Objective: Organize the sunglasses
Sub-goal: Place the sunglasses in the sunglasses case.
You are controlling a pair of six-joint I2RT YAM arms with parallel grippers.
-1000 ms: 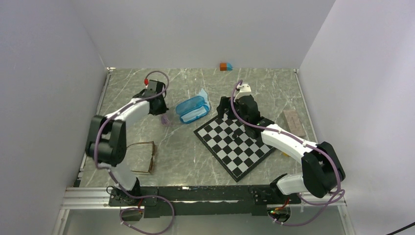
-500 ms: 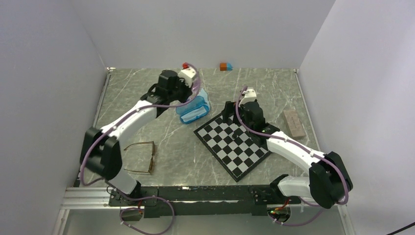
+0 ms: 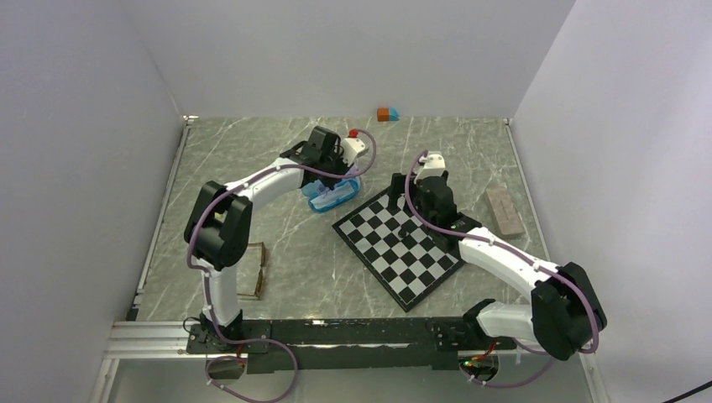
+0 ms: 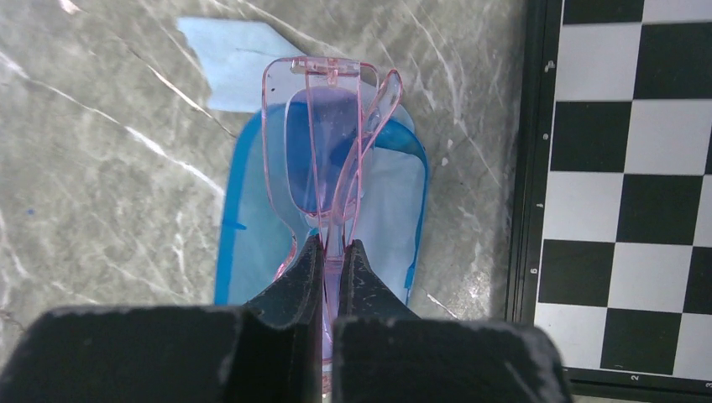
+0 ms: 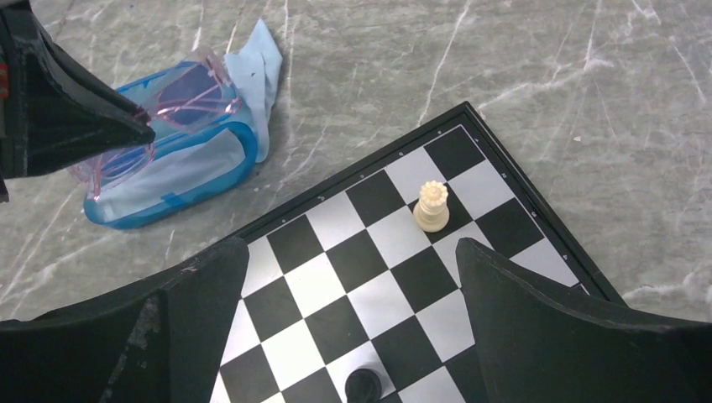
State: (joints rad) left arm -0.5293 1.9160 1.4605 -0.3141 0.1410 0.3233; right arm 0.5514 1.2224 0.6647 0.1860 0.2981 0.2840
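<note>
My left gripper point(image 4: 333, 243) is shut on the small translucent purple sunglasses point(image 4: 323, 126), folded, holding them by the middle just above the open blue case point(image 4: 228, 227). In the top view the left gripper point(image 3: 329, 172) is over that case point(image 3: 340, 195). The right wrist view shows the purple pair point(image 5: 180, 88) at the case's point(image 5: 185, 180) upper rim. The brown thin-framed sunglasses point(image 3: 252, 270) lie on the table at the near left, partly behind the left arm. My right gripper point(image 5: 353, 252) is open and empty above the chessboard point(image 5: 378, 277).
A light-blue cloth point(image 4: 231, 50) lies behind the case. The chessboard point(image 3: 407, 248) carries a white piece point(image 5: 432, 206) and a black piece point(image 5: 363, 384). A brown block point(image 3: 504, 211) lies at the right, and an orange and blue block point(image 3: 387, 114) sits by the back wall.
My left arm has swung right from the left side of the table to over the blue case, carrying the purple sunglasses. My right gripper has moved slightly right over the board.
</note>
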